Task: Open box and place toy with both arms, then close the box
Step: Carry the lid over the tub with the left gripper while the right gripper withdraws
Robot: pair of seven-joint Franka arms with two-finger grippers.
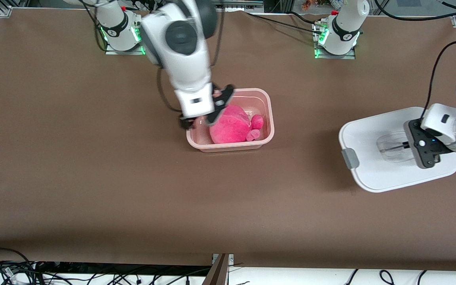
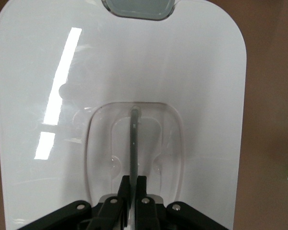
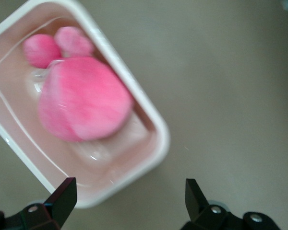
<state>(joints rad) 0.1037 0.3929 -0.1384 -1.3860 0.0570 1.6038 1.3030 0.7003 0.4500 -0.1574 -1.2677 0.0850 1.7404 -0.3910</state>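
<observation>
The pale pink tub (image 1: 268,103) stands lidless mid-table with the hot-pink plush toy (image 1: 230,126) inside it. My right gripper (image 1: 200,118) is open and empty, hovering over the tub's end toward the right arm's side. In the right wrist view the toy (image 3: 81,100) lies in the tub (image 3: 151,117), and the right gripper (image 3: 129,191) has its jaws wide apart over the tub's corner. My left gripper (image 1: 404,145) is shut on the clear centre handle (image 2: 134,139) of the white lid (image 1: 374,138). It holds the lid (image 2: 86,72) high over the table at the left arm's end.
A grey clip (image 1: 350,157) hangs from the lid's edge; it also shows in the left wrist view (image 2: 139,7). Both arm bases (image 1: 119,29) stand along the table's edge farthest from the front camera. Cables lie past the table's nearest edge (image 1: 6,269).
</observation>
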